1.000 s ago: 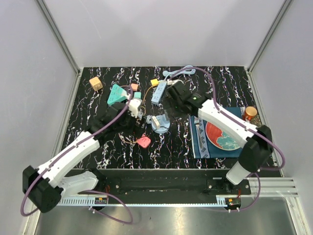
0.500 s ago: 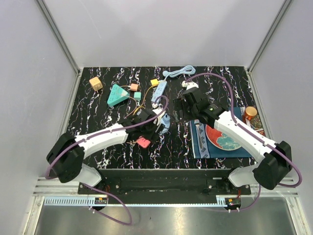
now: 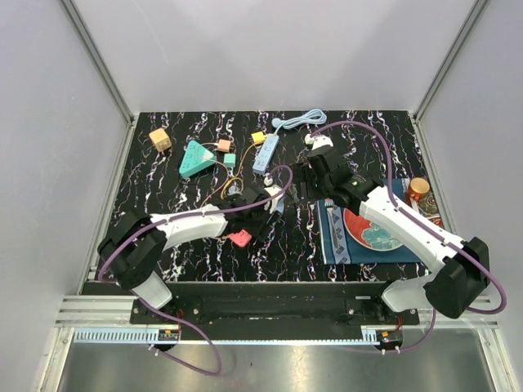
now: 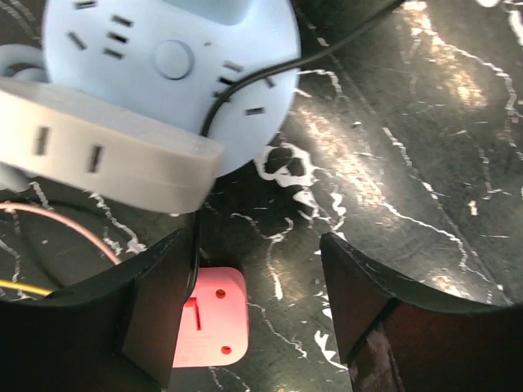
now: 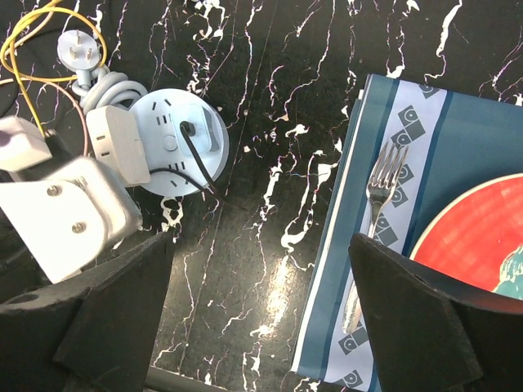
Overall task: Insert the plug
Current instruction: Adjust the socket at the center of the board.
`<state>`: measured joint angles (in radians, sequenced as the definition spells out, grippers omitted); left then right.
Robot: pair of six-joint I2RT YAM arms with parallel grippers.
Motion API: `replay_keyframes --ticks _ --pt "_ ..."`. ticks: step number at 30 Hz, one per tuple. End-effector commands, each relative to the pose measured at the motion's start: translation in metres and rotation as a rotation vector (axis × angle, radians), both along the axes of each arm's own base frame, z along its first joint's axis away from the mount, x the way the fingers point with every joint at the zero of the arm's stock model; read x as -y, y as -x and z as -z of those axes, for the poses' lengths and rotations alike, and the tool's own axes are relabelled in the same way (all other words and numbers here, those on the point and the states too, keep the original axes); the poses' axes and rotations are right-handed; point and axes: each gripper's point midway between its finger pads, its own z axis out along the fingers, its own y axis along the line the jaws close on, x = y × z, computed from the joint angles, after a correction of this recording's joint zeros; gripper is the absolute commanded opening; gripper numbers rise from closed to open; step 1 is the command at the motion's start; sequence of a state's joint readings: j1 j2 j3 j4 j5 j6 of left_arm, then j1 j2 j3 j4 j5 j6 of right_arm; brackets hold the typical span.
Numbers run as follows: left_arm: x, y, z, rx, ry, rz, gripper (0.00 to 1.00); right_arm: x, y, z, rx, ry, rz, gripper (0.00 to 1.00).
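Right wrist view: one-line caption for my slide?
Round blue socket hub with grey adapter; fork on placemat.

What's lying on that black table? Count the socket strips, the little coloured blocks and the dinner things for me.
Socket strips: 3 (teal triangle, long blue bar, round blue one)
Little coloured blocks: 5 (tan block, salmon block, teal block, yellow block, pink block)
Dinner things: 4 (red plate, fork, blue placemat, copper can)
Total: 12
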<state>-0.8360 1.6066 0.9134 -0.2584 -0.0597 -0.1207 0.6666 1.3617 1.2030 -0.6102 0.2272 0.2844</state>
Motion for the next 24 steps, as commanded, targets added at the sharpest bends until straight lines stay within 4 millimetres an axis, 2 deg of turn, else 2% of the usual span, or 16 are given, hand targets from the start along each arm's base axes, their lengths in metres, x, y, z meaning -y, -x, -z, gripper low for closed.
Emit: replay_keyframes --ticks 1,5,9,12,15,21,22,24 --pt "0.033 0.015 -0.02 -0.002 0.129 0.106 0.66 0.005 -0.007 -0.021 0.082 -0.013 0.028 0.93" --pt "0.052 0.038 -0.034 -0.056 0.229 0.202 0.64 0.013 -0.01 -0.024 0.104 0.004 0.059 0.93" --pt "0.06 0.057 -0.032 -0.116 0.26 0.261 0.62 0.017 -0.01 -0.028 0.126 0.001 0.079 0.92" --pt "0.065 0.065 -0.039 -0.122 0.28 0.293 0.62 0.022 -0.011 -0.029 0.138 0.01 0.092 0.92" --pt "0.063 0.062 -0.055 -0.083 0.304 0.268 0.63 0.021 -0.012 -0.028 0.138 0.018 0.084 0.91" --pt "0.04 0.048 -0.081 0.039 0.313 0.138 0.8 0.007 -0.016 -0.024 0.111 0.009 0.033 0.88" --pt "0.037 0.045 -0.091 0.072 0.329 0.118 0.82 0.003 -0.016 -0.027 0.11 0.001 0.017 0.88" --pt "0.029 0.046 -0.093 0.088 0.34 0.085 0.85 -0.002 -0.018 -0.024 0.097 -0.001 -0.002 0.86"
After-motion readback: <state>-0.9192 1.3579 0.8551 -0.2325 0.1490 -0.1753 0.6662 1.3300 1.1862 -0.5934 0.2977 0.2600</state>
